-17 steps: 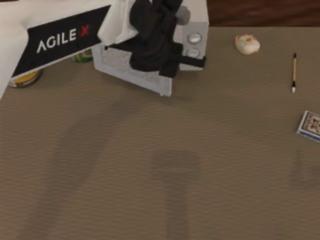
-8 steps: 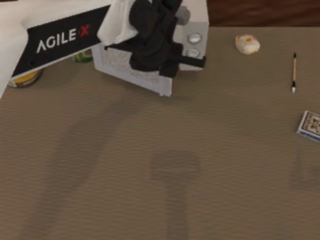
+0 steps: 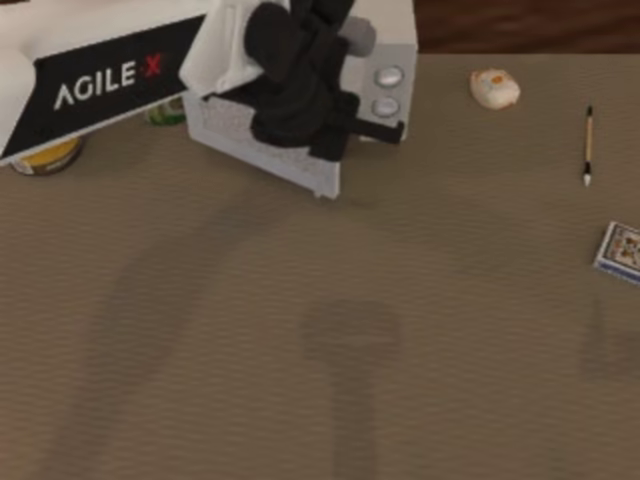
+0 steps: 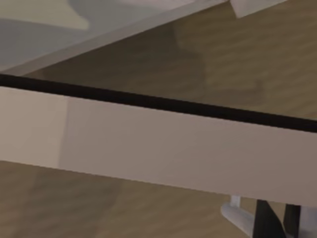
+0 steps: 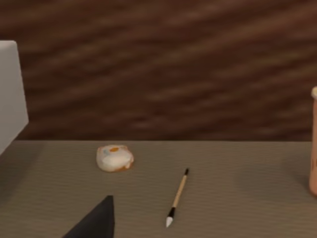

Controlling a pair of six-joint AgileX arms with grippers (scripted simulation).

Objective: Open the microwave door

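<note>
The white microwave stands at the table's back edge, its two grey knobs facing front. The microwave door with its speckled mesh window stands swung partly out, its free edge toward the table's middle. My left gripper reaches over the microwave and is shut on the door's grey handle. In the left wrist view the door's edge crosses as a pale band, with black fingers at the handle. My right gripper is parked out of the top view, open and holding nothing.
A round white and orange bun, a thin brush and a small printed box lie on the right side. A yellow can and a green can sit under my left arm. An orange bottle stands far right.
The door has swung a little further out, its free edge shifting left and forward. My left arm and gripper moved left with the handle.
</note>
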